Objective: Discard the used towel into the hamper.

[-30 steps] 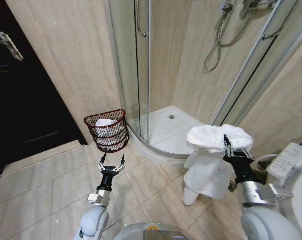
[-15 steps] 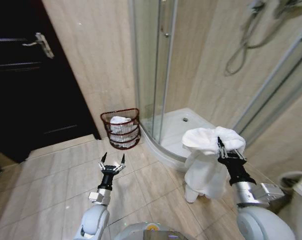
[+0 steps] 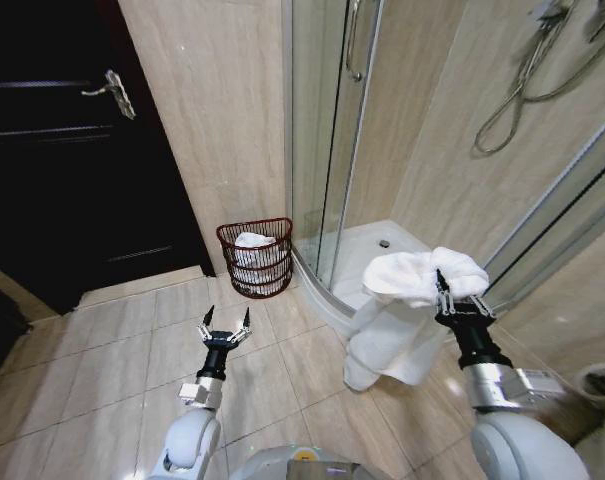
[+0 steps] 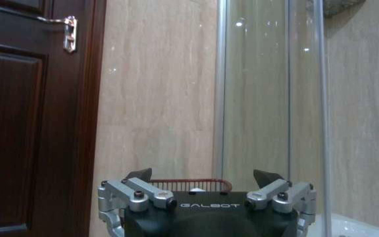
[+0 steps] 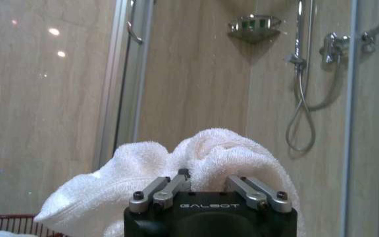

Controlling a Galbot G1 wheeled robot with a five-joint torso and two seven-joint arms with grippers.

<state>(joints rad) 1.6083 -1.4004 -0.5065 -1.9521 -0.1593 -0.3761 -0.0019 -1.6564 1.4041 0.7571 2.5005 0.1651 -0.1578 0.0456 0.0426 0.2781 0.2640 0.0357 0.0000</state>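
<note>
The right gripper (image 3: 445, 297) is pinching a bunched white towel (image 3: 402, 325), fingers closed into the thick fold at its top, with most of the cloth hanging below and to the inner side of the claw in a long drape. In the right wrist view the fingers (image 5: 170, 190) are sinking into the pile, and the towel (image 5: 196, 163) is mounding up over them. To do this carry well, I would judge the grip needs keeping firm and the arm high, since the loose tail is dangling close to the tiled floor (image 3: 112, 360) and could drag or snag. The release should wait until the bundle is hanging right over the basket's mouth, because a drop from the side could leave cloth draped on the rim.

The hamper (image 3: 255, 257) is sitting well apart from that gripper, ahead and off toward the robot's left, against the wall just beside the glass shower door (image 3: 322, 150). Something white is already lying inside it.

The left gripper (image 3: 226, 327) is holding nothing, fingers spread wide, hovering low over the floor with the hamper in front of it and much nearer than it is to the loaded claw. Its own camera is showing the hamper's rim (image 4: 189, 183) peeking between its open fingertips (image 4: 138, 174).
</note>
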